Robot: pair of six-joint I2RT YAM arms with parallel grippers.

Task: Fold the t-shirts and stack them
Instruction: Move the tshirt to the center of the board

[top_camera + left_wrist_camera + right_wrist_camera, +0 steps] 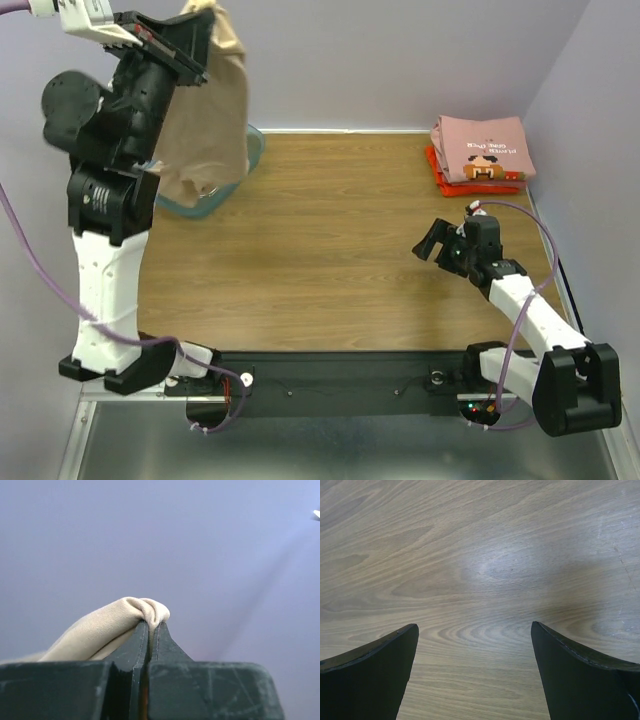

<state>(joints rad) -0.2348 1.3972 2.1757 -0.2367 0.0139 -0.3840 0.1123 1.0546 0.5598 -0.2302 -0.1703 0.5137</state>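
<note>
While the wooden table (330,260) is mostly bare in the middle, the work on it looks to me about two thirds done. The tan shirt (210,110) is the one left to do. It hangs in the air at the far left corner, unfolded and bunched, and its lower end dangles over the teal plastic tub (252,150). Whether it touches the tub I cannot tell.

At the far right corner two shirts are already folded and stacked. The pink shirt (485,148) with its cartoon print lies on top of the red-orange shirt (440,178), of which only the edges show.

The left gripper (151,626) is raised high, and its jaws are pressed together on a small fold of the tan cloth. The right gripper (474,625) hovers low over bare wood on the right side, with its jaws wide apart and nothing between them.

In my judgement, what is left is to bring the tan shirt down, spread it flat, fold it, and lay it on the pile at the right.
</note>
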